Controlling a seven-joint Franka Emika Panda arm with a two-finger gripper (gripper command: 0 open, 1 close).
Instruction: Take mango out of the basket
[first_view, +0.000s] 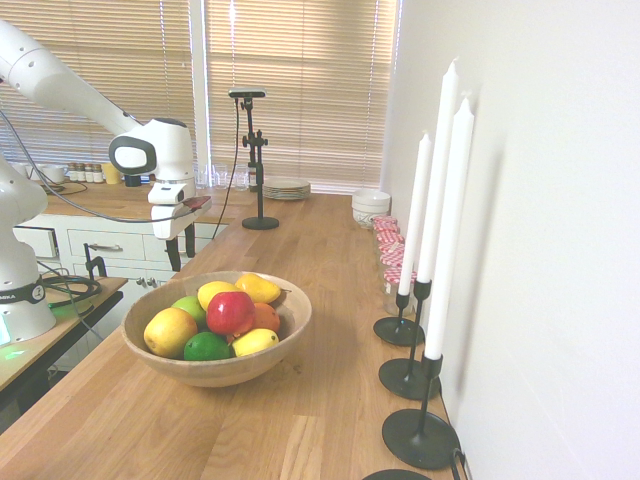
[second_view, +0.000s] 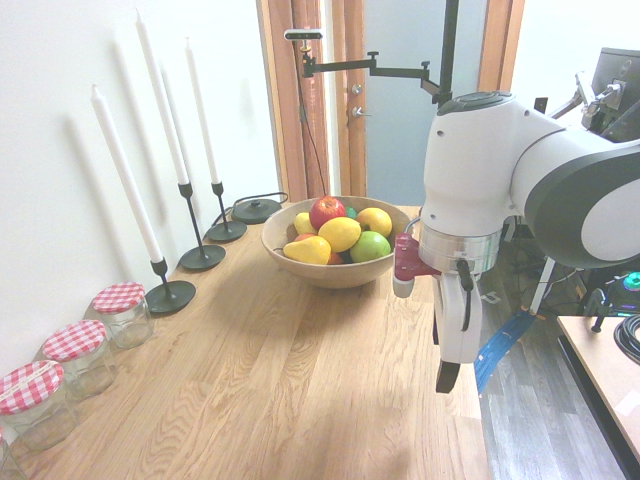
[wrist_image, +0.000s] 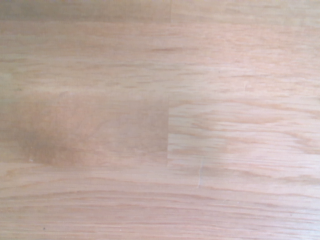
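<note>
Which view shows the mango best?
The first exterior view: the mango lies at the back of the basket, unobstructed. The second exterior shows it at the front rim, smaller. The wrist view shows only bare wood.

Basket of fruit on the bench, arm off to one side.

The basket (first_view: 217, 345) sits on the bench (first_view: 300, 420) with a heap of fruit (first_view: 215, 315) in it. In the first exterior view, three candlesticks (first_view: 415, 330) stand in a row along the wall to the basket's right, and beyond them, further back along that wall, comes a line of jars (second_view: 75, 360). A stack of plates (first_view: 287, 188) lies at the bench's far end. The tool (first_view: 181, 250) hangs above the bench behind and left of the basket, well apart from it, pointing down at bare wood.
</note>
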